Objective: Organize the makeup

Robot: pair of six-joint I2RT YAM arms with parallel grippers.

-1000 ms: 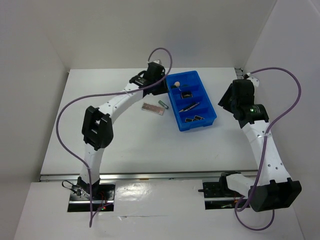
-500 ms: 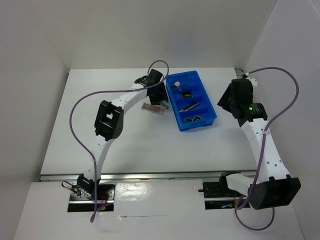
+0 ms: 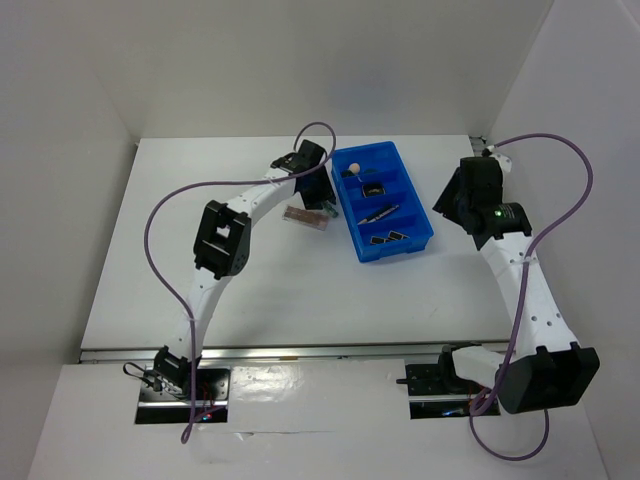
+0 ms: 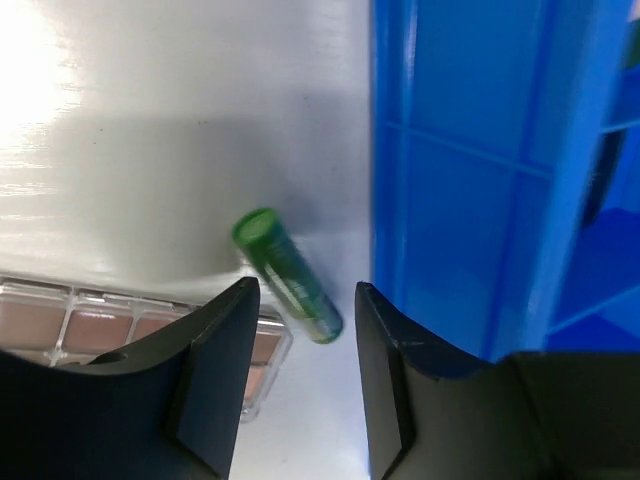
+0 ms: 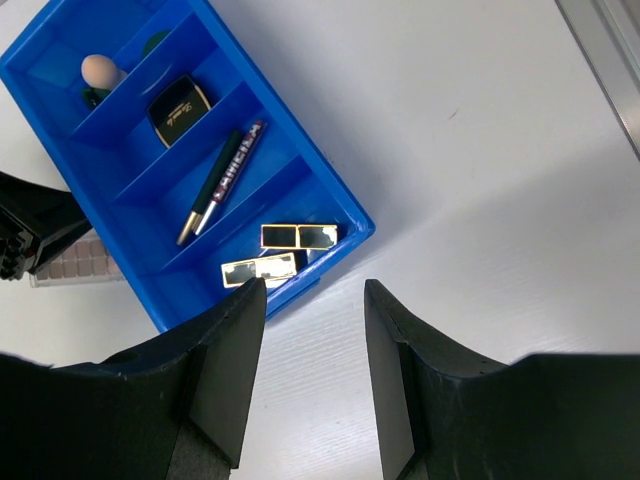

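Observation:
A green tube (image 4: 287,274) lies on the table beside the blue tray's wall (image 4: 450,230), just ahead of my open left gripper (image 4: 306,330). A brownish palette (image 4: 110,330) lies under the left finger; it also shows in the top view (image 3: 305,218). In the right wrist view the blue tray (image 5: 345,205) holds a peach sponge (image 5: 98,71), a dark square compact (image 5: 178,109), a slim pencil (image 5: 222,180) and black-and-gold lipstick tubes (image 5: 298,236). My right gripper (image 5: 313,330) is open and empty, high above the table right of the tray.
The blue tray (image 3: 420,240) stands at the table's back middle. White walls enclose the table on the left, back and right. A metal rail (image 5: 600,40) runs along the table's front edge. Purple cables loop over both arms.
My left arm has folded and drawn the gripper down from above the tray's far left corner to the table beside the tray, over the green tube. The right arm barely shifted.

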